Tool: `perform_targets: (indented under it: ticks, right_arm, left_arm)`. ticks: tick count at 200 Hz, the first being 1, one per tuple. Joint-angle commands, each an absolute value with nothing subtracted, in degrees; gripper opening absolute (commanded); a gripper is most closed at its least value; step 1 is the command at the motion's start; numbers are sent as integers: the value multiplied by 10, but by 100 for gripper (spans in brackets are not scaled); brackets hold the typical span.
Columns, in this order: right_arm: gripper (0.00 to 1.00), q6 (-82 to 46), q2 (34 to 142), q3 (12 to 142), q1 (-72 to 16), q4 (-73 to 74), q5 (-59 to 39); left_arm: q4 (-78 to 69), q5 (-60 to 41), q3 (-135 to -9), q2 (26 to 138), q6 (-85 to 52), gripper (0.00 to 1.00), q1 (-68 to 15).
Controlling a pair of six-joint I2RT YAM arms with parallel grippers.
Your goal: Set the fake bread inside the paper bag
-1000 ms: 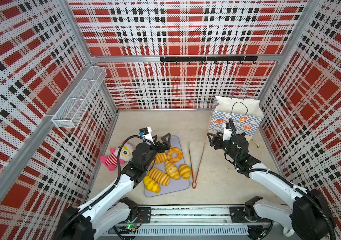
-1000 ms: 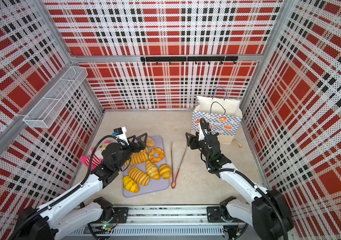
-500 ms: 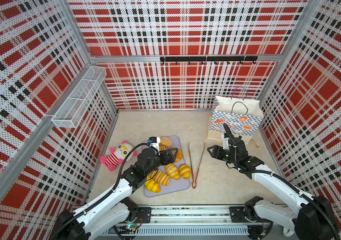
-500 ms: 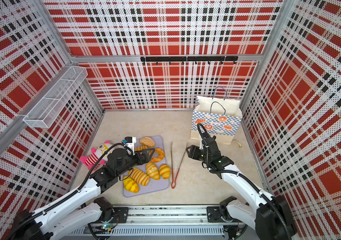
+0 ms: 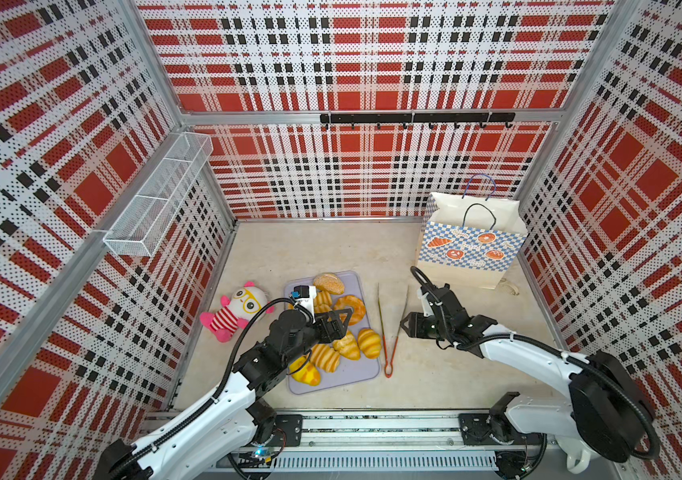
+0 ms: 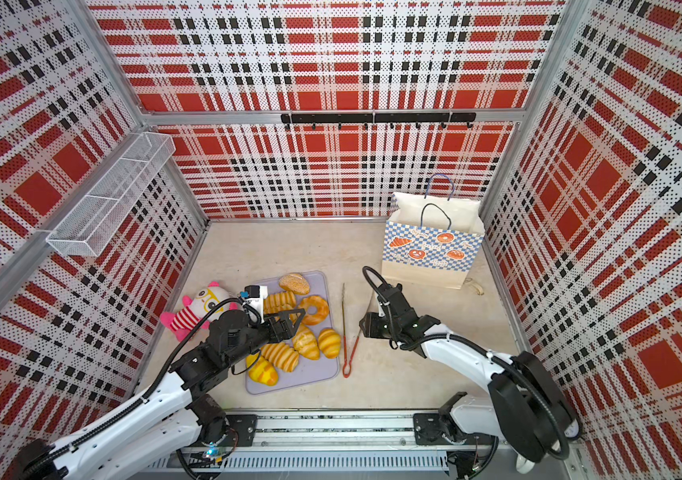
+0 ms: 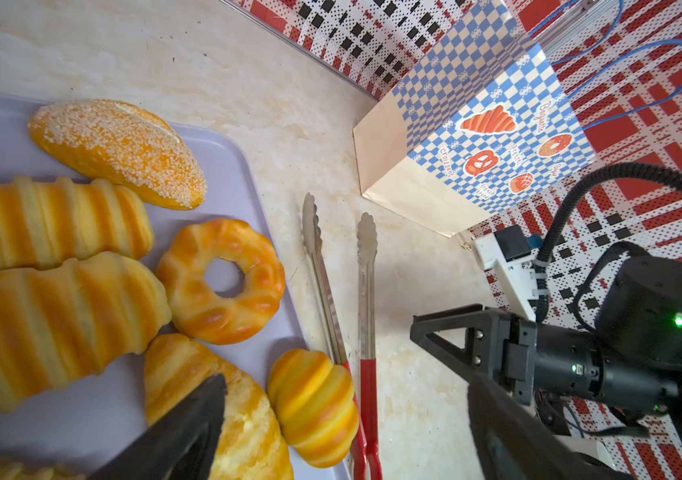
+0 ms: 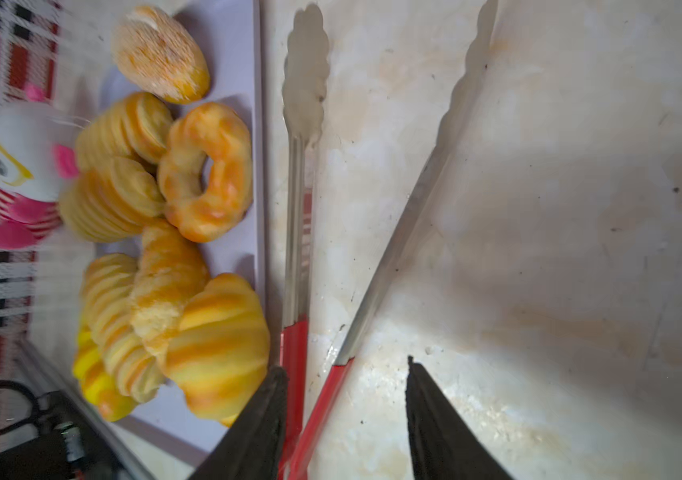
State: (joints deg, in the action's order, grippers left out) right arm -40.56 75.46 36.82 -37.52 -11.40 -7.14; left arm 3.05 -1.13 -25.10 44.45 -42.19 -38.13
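Several golden fake breads lie on a lavender tray [image 5: 347, 374]: a seeded bun [image 5: 329, 283], a ring donut [image 5: 352, 307], croissants [image 5: 369, 342] and ridged loaves [image 5: 324, 357]. My left gripper [image 5: 339, 322] hovers open well above them; in the left wrist view it [image 7: 345, 378] spans a croissant [image 7: 314, 403] and a longer bread [image 7: 243, 415]. The paper bag [image 5: 470, 249] stands upright and open at the back right. My right gripper [image 5: 408, 324] is low beside metal tongs [image 5: 389, 332]. In the right wrist view its [image 8: 345, 365] open jaws straddle the tongs' red handles [image 8: 331, 386].
A pink-and-white plush doll [image 5: 235, 309] lies left of the tray by the left wall. A white wire basket [image 5: 156, 203] hangs on the left wall and a black hook rail [image 5: 414, 118] on the back wall. Plaid walls close three sides.
My left gripper moved from the tray's far-left corner toward the near middle, over the breads. My right gripper came down and nearer, to the tongs' handles, its jaws narrowing.
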Motion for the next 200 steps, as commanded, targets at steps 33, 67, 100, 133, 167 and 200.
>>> perform_targets:
  ticks: [33, 67, 100, 133, 167, 200]
  right_arm:
    - [44, -445, 848, 411, -416, -107, 20]
    - [44, -484, 869, 418, -421, -113, 43]
    - [43, -501, 897, 422, -421, -94, 16]
    - [37, -508, 905, 425, -422, -97, 23]
    - [22, -518, 868, 410, -422, -106, 58]
    - [11, -517, 822, 401, -415, -108, 74]
  left_arm:
    - [39, -4, -235, 456, -416, 94, -387]
    - [43, 8, -234, 455, -417, 95, -413]
    - [50, 15, -237, 451, -417, 96, -427]
    - [55, 28, -238, 438, -417, 97, -433]
    - [52, 37, -237, 432, -415, 98, -433]
    - [67, 44, -258, 440, -403, 98, -427]
